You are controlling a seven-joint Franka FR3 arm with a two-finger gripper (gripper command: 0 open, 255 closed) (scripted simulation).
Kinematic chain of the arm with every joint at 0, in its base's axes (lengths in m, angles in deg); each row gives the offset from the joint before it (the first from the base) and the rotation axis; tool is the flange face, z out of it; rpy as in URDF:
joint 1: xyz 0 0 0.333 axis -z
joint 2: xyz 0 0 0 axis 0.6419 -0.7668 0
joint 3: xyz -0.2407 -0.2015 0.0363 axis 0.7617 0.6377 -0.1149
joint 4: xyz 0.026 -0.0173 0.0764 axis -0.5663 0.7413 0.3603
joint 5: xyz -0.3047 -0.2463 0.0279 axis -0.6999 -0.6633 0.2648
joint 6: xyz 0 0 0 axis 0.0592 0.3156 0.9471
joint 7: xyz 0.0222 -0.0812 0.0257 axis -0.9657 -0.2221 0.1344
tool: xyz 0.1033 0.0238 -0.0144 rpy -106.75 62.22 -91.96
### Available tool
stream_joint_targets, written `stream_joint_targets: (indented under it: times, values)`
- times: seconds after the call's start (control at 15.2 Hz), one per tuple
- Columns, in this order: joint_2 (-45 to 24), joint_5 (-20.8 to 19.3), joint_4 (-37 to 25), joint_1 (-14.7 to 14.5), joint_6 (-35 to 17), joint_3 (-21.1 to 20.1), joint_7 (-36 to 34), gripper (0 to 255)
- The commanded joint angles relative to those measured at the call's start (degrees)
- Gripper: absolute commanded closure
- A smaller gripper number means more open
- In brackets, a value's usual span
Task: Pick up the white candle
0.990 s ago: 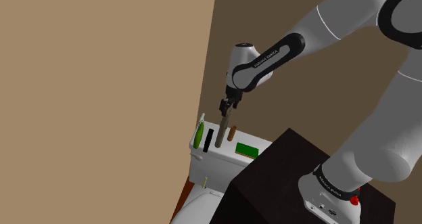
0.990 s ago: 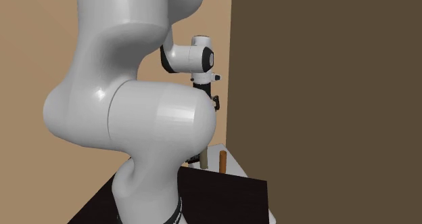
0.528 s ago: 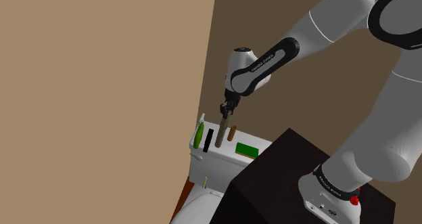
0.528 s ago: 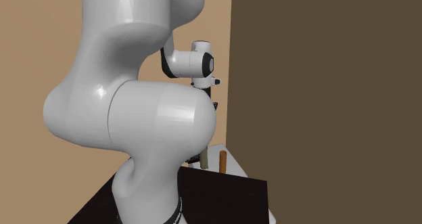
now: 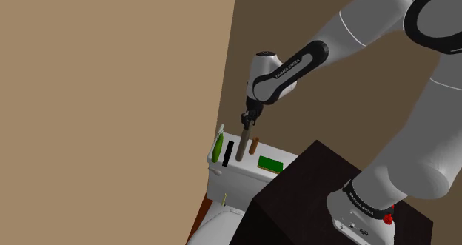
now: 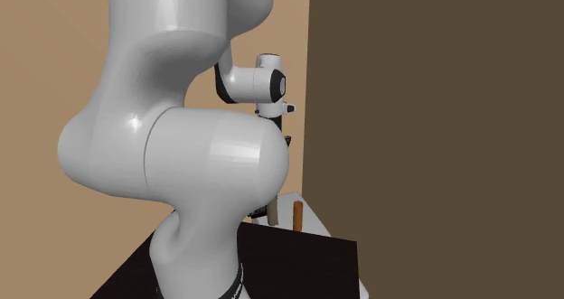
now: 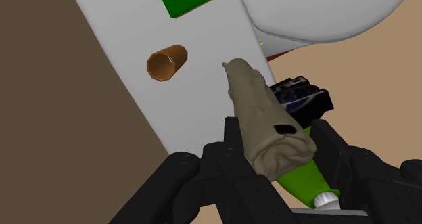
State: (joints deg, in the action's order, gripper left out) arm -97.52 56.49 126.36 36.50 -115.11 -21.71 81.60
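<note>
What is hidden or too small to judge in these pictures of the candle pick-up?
Wrist view: the candle, clasped in the jaws, covers part of the green bottle and the black object.
Second exterior view: the arm hides where the jaws meet the candle.
Shoulder view: whether the candle's foot touches the toilet tank is too small to tell.

The candle (image 7: 262,114) looks matt, lumpy, perhaps waxy.
</note>
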Motion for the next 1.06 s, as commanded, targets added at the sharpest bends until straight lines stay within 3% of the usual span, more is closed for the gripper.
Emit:
stream_joint_targets:
  times: [0.0, 0.99]
  values:
    - [1.08, 0.03, -0.02, 0.02, 1.11, 0.00, 0.04, 255]
    - [9.63, 0.24, -1.28, 0.05, 10.92, -0.07, 0.23, 255]
